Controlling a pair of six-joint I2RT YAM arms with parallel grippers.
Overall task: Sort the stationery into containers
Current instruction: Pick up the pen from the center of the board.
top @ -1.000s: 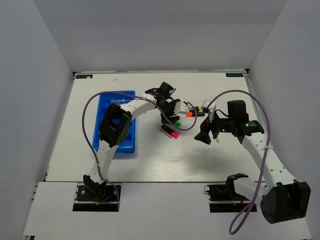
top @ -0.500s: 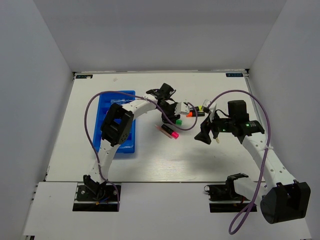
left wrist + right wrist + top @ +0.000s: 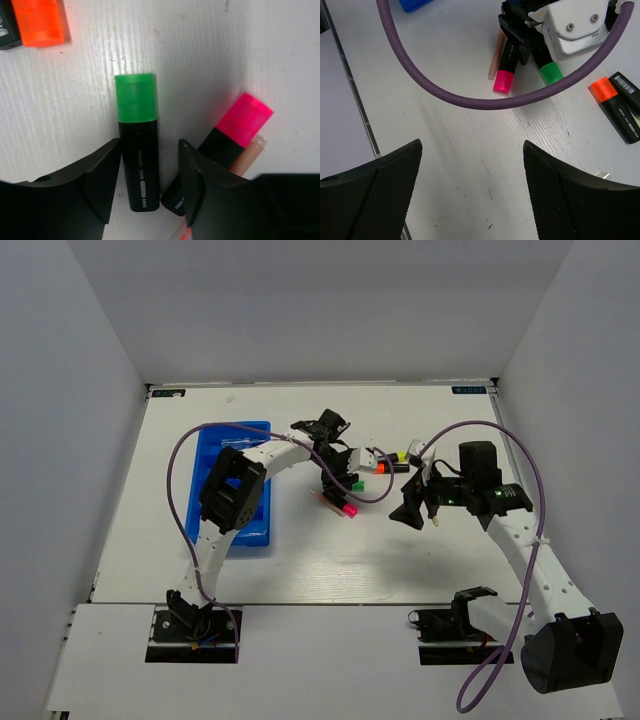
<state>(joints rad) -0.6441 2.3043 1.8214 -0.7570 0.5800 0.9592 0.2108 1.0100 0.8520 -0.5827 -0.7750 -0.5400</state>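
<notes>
Highlighter with green cap (image 3: 138, 145) flat on bench (image 3: 225, 50), straddled by left gripper (image 3: 149, 150), jaws apart, not clamped. Pink-capped highlighter (image 3: 235, 130) beside, barrel half hidden behind that gripper. Right gripper (image 3: 472, 147) wide apart, empty. Blue tray (image 3: 210, 445) partly covered by left arm (image 3: 275, 453).

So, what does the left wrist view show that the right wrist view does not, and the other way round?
Only the left wrist: the whole black body of the green highlighter, lying between the open jaws of the left gripper, with a gap on one side.
Only the right wrist: the purple cable, a corner of the blue tray, and the right gripper, open and holding nothing.
Both: the green cap, the pink highlighter and the orange cap.
</notes>
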